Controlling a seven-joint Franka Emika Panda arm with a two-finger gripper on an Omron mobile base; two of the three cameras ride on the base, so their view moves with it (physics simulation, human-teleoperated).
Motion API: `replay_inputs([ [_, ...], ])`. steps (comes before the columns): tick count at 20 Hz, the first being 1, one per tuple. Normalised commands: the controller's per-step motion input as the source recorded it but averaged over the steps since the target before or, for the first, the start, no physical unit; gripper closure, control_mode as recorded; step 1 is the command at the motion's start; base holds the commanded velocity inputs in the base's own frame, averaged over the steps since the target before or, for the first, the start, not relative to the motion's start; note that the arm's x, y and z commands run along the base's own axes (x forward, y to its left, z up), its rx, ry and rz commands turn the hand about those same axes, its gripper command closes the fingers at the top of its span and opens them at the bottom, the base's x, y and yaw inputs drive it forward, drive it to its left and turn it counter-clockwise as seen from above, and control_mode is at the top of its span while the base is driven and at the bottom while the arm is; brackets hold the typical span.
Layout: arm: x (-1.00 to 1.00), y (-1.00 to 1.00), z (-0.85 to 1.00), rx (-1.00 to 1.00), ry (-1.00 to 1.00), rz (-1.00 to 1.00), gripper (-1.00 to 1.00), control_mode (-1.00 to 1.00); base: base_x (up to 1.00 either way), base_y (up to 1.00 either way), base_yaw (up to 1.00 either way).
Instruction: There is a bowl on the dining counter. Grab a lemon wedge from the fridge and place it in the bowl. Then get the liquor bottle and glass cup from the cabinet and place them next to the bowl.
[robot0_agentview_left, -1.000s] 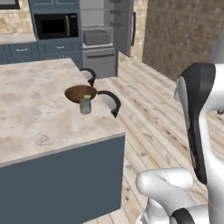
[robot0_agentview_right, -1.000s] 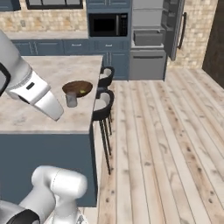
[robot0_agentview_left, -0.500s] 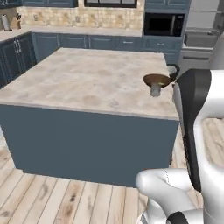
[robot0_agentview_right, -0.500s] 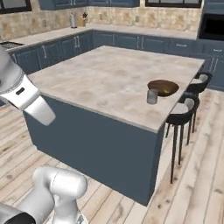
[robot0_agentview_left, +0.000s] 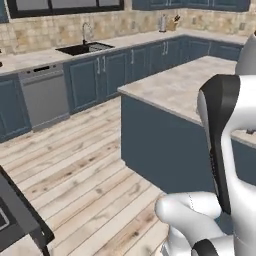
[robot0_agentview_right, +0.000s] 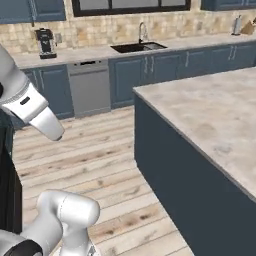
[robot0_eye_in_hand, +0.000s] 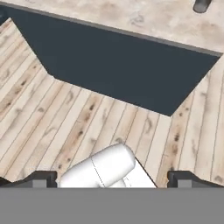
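Note:
The dining counter (robot0_agentview_right: 210, 112) with its beige marbled top and dark blue base stands on the right in the right base view, and the dining counter (robot0_agentview_left: 185, 82) also shows in the left base view. In the hand view the dining counter (robot0_eye_in_hand: 131, 17) runs along the top, and the grey glass cup (robot0_eye_in_hand: 202, 5) stands on it at the upper right edge. My gripper (robot0_eye_in_hand: 113, 179) is open over the wooden floor, far from the cup, with nothing between its fingertips (robot0_eye_in_hand: 41, 178). The bowl, lemon wedge, fridge and liquor bottle are out of view.
A back counter with a sink (robot0_agentview_right: 137, 47), a grey dishwasher (robot0_agentview_right: 90, 87) and blue base cabinets (robot0_agentview_left: 107, 77) runs along the wall. A coffee machine (robot0_agentview_right: 45, 42) stands at its left. Dark blue wall cabinets (robot0_agentview_right: 30, 9) hang above. Open wooden floor (robot0_agentview_left: 75, 165) lies between.
The whole picture has swung: the base has moved, so the bowl and cup have left the base views and the sink wall has come in. The gripper stays open.

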Motion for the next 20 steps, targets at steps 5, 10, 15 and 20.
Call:
replay_inputs([
  [5,0.00,0.00,0.00,0.00,0.00,0.00,-1.00,1.00,-0.07,0.38,0.97],
  [10,0.00,0.00,0.00,0.00,0.00,0.00,-1.00,1.00,0.29,0.09,0.76],
  [15,0.00,0.00,0.00,0.00,0.00,0.00,-1.00,1.00,0.50,-0.31,0.33],
  [20,0.00,0.00,0.00,0.00,0.00,0.00,-1.00,1.00,0.50,-0.65,0.12],
])
